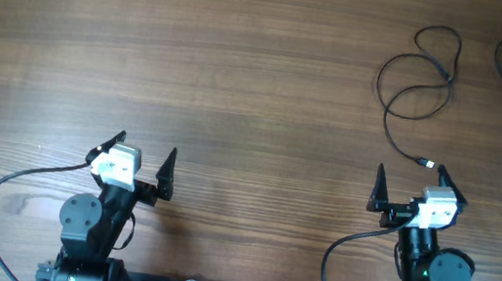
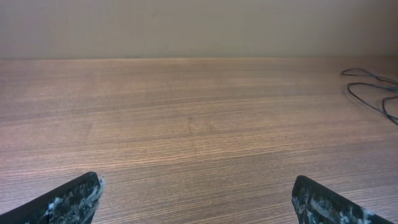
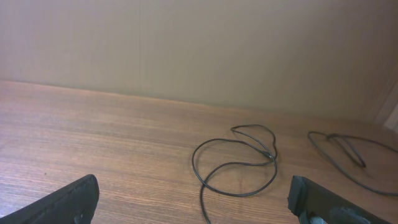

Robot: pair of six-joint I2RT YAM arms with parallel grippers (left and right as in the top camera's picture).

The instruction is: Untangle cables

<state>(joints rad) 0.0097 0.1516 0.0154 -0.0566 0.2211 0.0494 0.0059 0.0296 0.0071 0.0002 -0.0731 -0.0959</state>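
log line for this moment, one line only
left gripper: fingers open, empty | right gripper: fingers open, empty | cables: separate strands, table right side, untouched

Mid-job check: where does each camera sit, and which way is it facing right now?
Overhead: above the table, looking straight down; left gripper and right gripper open at the near edge, looped cable far right.
Left wrist: low on the left arm, facing forward across the table; its fingers in the bottom corners.
Right wrist: low, facing forward at the looped cable; its fingers likewise.
Shared: overhead and right wrist both show the looped cable.
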